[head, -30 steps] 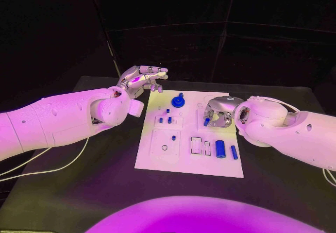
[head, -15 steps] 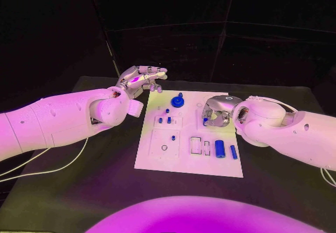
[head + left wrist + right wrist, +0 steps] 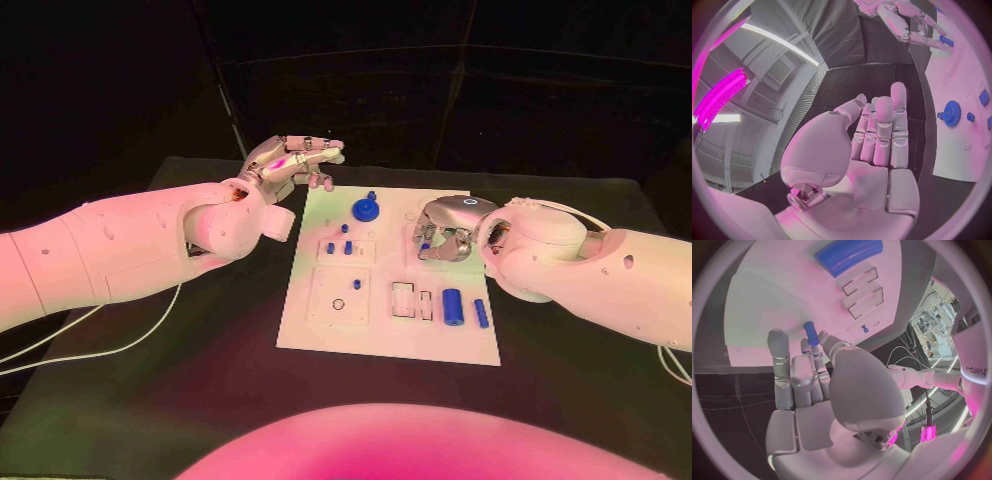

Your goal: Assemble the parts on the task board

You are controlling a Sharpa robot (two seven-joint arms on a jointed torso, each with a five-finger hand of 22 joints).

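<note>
The right hand (image 3: pixel 447 232) pinches a small blue peg (image 3: pixel 811 333) over the task board (image 3: pixel 389 335); the left hand (image 3: pixel 873 135) holds nothing, fingers straight

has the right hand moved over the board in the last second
Yes, slightly: the right hand, pinching a small blue part, has crept toward the blue gear on the board.

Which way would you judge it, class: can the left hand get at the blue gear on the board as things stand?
Probably yes. The left hand hangs open beyond the task board's far left corner, holding nothing, and the blue gear stands close by with nothing between them.
</note>
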